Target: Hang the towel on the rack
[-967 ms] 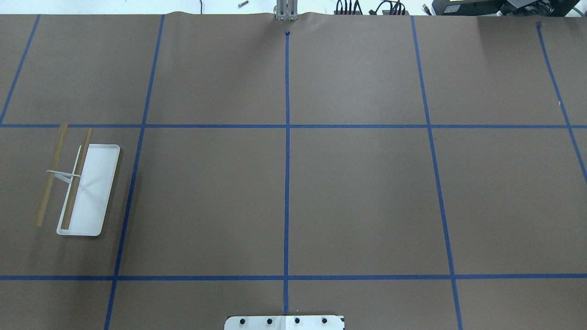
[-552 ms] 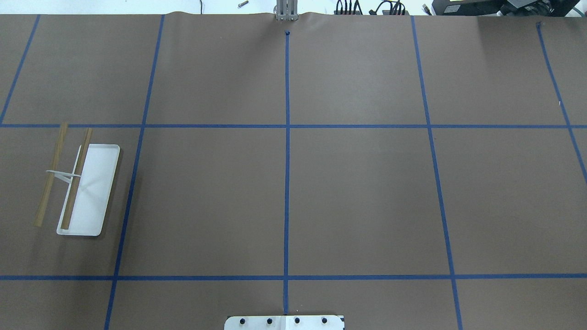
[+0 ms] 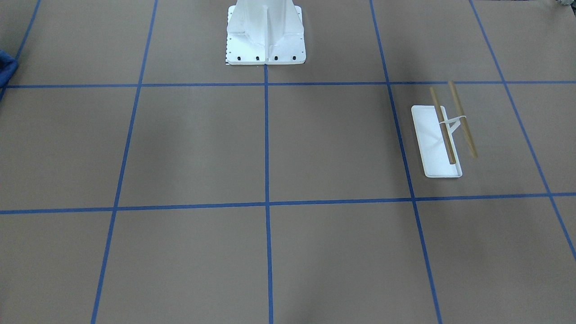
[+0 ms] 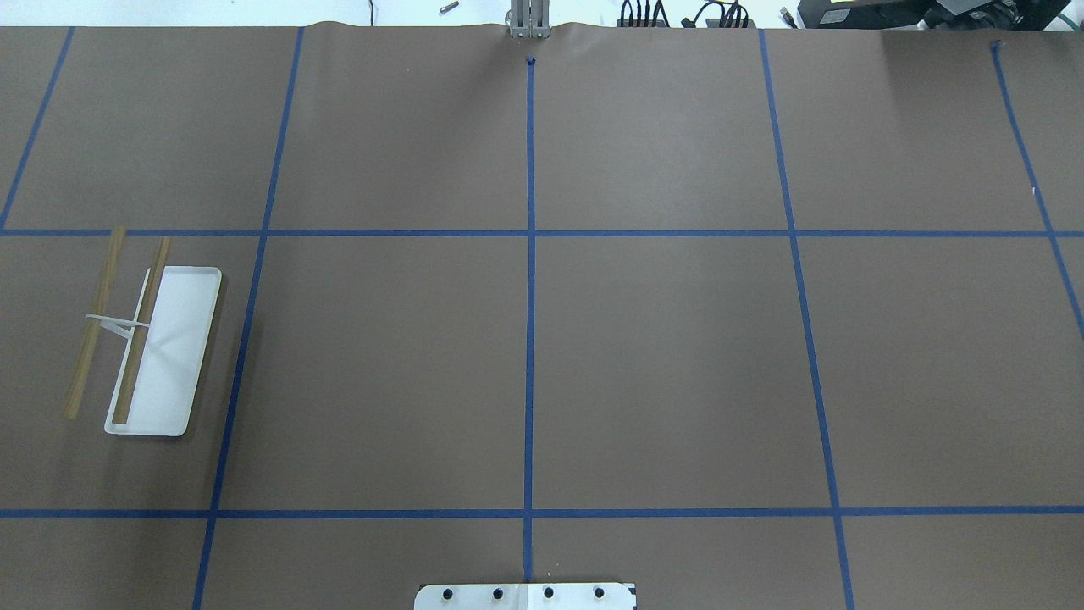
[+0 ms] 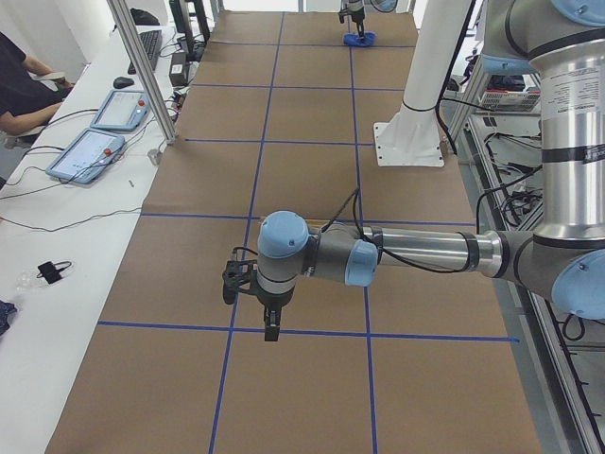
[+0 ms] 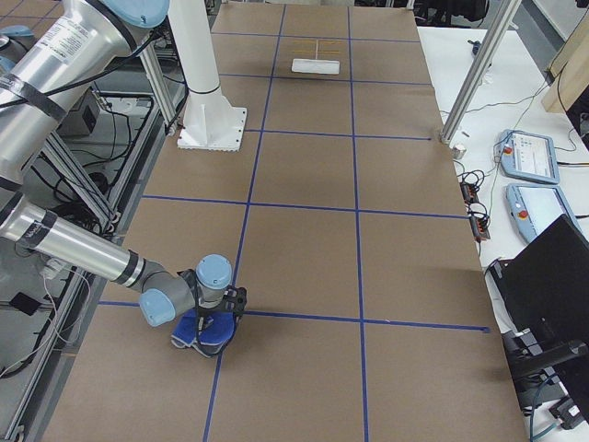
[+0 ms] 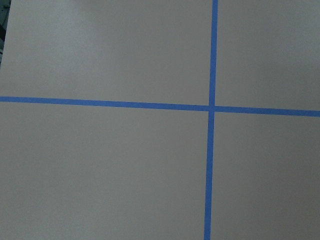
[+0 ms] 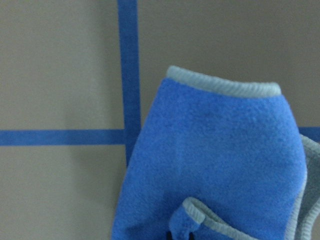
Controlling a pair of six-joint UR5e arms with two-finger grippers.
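Rack point(image 4: 174, 339) stood near the table's point(image 4: 660, 356) left edge, well apart from the towel point(image 6: 198, 335) at the far right end. Left gripper point(image 5: 271, 331) hung above the tape lines point(image 7: 212, 107), opening not tellable. Right gripper point(image 6: 219, 318) was low over the towel; can't tell its grip, fingers hidden. Front view cut the towel off.

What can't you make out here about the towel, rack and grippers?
Right gripper: seen only in side views, above the towel; whether it grips cannot be told, and its wrist view shows no fingers.
Towel: cut off by the front-facing view's left edge, cropped in the right wrist view.
Left gripper: exterior left only; open or shut unclear.
Rack: tiny in exterior right.
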